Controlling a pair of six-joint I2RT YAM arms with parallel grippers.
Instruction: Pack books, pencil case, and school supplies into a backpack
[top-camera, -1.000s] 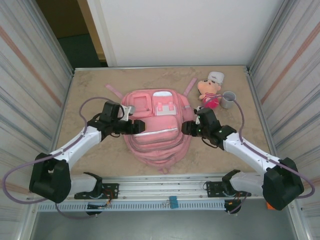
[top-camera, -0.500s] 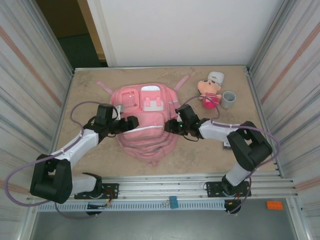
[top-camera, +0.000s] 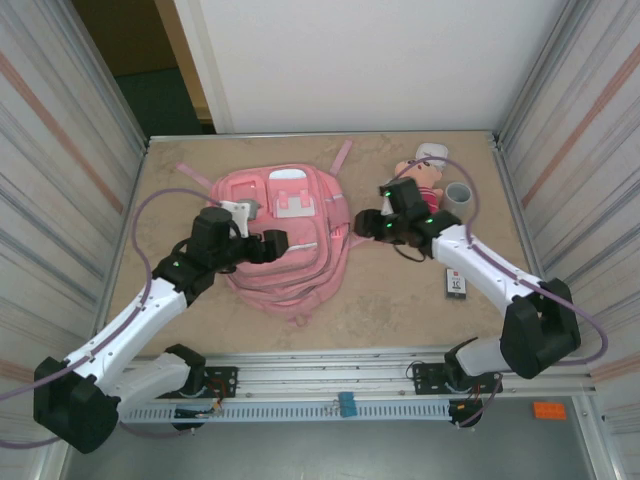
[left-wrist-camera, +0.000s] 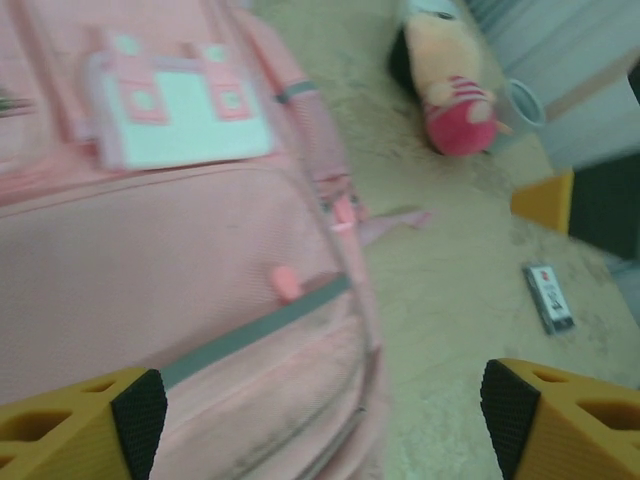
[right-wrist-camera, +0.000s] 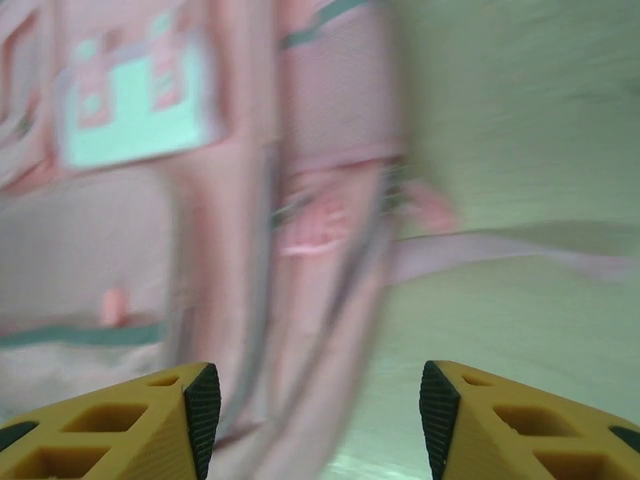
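Left gripper (left-wrist-camera: 320, 425): hanging low over the backpack (top-camera: 290, 260), jaws standing wide, holding nothing. Both yellow fingers (left-wrist-camera: 135, 415) with their black pads are showing well apart at the bottom of the left wrist view, and nothing is sitting between them.

- Directly under and ahead of this gripper, the pink front of the backpack is lying flat on the table (top-camera: 400, 310).
- A grey zip band (left-wrist-camera: 255, 335) is running slantwise just ahead of the fingertips, with a small pink pull (left-wrist-camera: 286, 283) a little beyond it.
- Further ahead and to its left, the pale front pocket (left-wrist-camera: 180, 105) is facing up.
- Off to its right, well clear of the bag, a small dark slab (left-wrist-camera: 550, 298) with a pale label is lying on the bare table.
- Far ahead to the right, a pink plush doll (left-wrist-camera: 455, 95) is lying just beside a grey cup (left-wrist-camera: 525, 105).

Right gripper (right-wrist-camera: 315, 410): sitting at the backpack's right edge, opposite the left one. Its fingers (right-wrist-camera: 200, 405) are standing partway apart and gripping nothing. Bare table is showing in the gap next to one pad.

- The right wrist view is blurring badly.
- The bag's side seam is running under and ahead of the fingertips.
- A pink strap (right-wrist-camera: 500, 255) is trailing off across the table to the right of them.
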